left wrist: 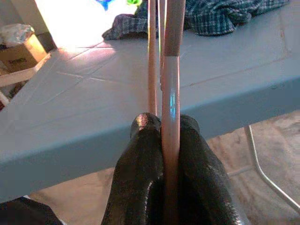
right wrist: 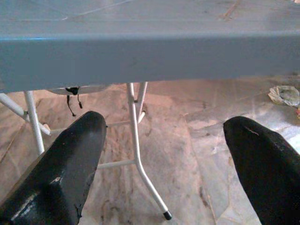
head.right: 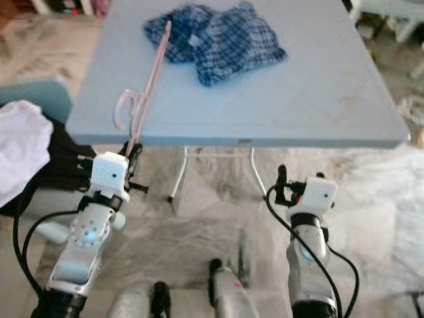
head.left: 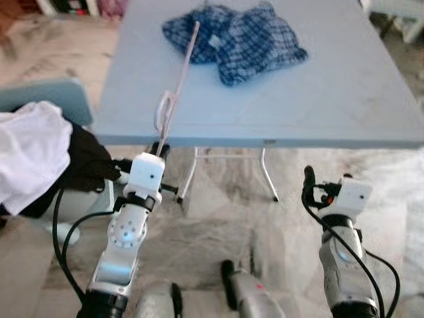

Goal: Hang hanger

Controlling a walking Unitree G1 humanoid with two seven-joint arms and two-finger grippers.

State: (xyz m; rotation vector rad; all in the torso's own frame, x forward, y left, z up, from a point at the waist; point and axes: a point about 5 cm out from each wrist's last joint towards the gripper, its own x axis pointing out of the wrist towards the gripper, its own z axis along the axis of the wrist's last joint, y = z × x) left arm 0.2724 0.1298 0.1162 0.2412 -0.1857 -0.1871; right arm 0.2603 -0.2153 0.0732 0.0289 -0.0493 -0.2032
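A pale pink hanger stands up edge-on from my left gripper, which is shut on its lower end at the table's near edge. Its hook curls over the table's front left part. The hanger's long bar leans up toward a crumpled blue checked shirt lying on the grey-blue folding table. My right gripper hangs open below the table's front edge, with nothing between its fingers.
A heap of white and black clothes lies on a pale blue seat at the left. The table's white metal legs stand on a marbled floor. A box sits beyond the table.
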